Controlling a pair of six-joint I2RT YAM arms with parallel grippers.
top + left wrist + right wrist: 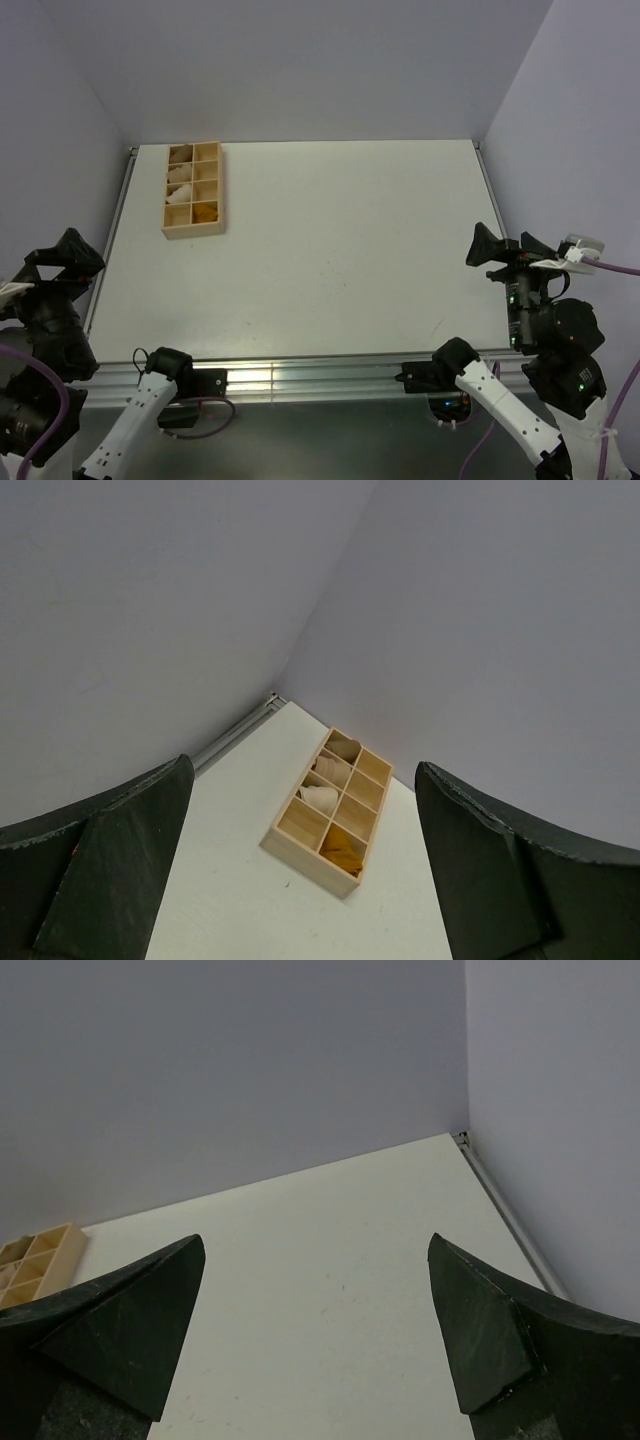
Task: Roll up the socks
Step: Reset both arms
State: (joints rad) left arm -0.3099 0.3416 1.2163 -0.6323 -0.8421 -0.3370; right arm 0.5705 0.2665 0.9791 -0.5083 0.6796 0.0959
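Observation:
The mustard-orange sock [205,211] lies bunched in the near right compartment of a wooden divided box [192,232] at the table's back left. Its dark cuff does not show. It also shows in the left wrist view [345,852], inside the box [305,857]. My left gripper [55,262] is open and empty, raised at the near left edge, far from the box; its jaws [303,770] frame the box. My right gripper [508,248] is open and empty at the near right edge, and its wrist view [316,1242] shows bare table between the jaws.
Brown, beige and cream rolled bundles [180,185] fill the back three compartments of the box's left column and also show in the left wrist view [320,798]. The box's corner shows at the right wrist view's left edge [35,1260]. Grey walls enclose the white table [350,260] at back and sides.

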